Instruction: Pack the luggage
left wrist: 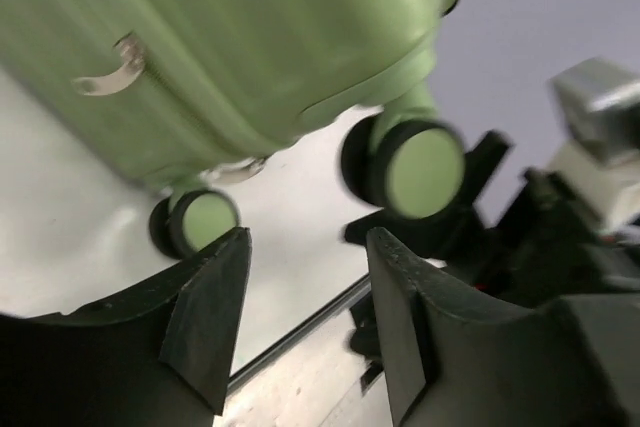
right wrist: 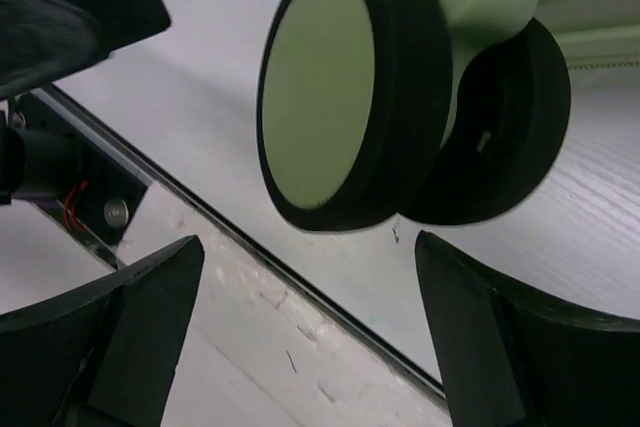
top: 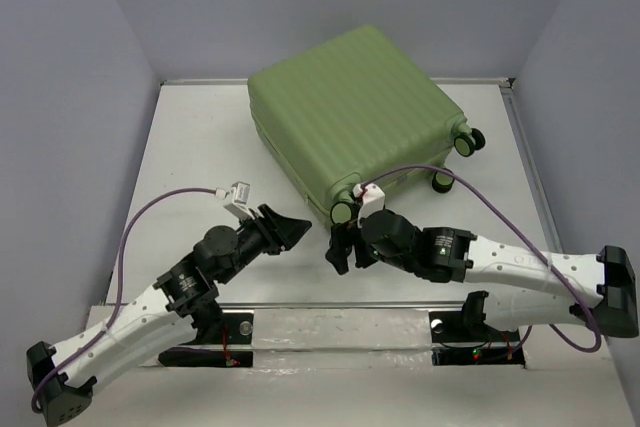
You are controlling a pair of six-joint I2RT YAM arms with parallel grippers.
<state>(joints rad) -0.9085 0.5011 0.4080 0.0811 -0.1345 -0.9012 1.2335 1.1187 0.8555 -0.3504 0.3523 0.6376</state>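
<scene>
The luggage [top: 352, 112] is a light-green ribbed hard-shell suitcase, lying shut and flat at the back of the table, with its black wheels and green hubs toward the right and front. My left gripper [top: 300, 230] stands open just left of the front corner wheel [top: 343, 211], with nothing between its fingers. My right gripper [top: 338, 247] is open right below that same wheel. In the left wrist view the luggage [left wrist: 250, 37] and two wheels [left wrist: 425, 172] lie beyond my open left gripper [left wrist: 308, 247]. The wheel [right wrist: 340, 87] sits close above my open right gripper [right wrist: 310, 247].
The white table [top: 200, 147] is walled in by grey panels at the back and sides. A dark seam [right wrist: 250, 247] runs along the table's near edge. Purple cables [top: 160, 202] loop over both arms. The two grippers are close together at the front corner of the suitcase.
</scene>
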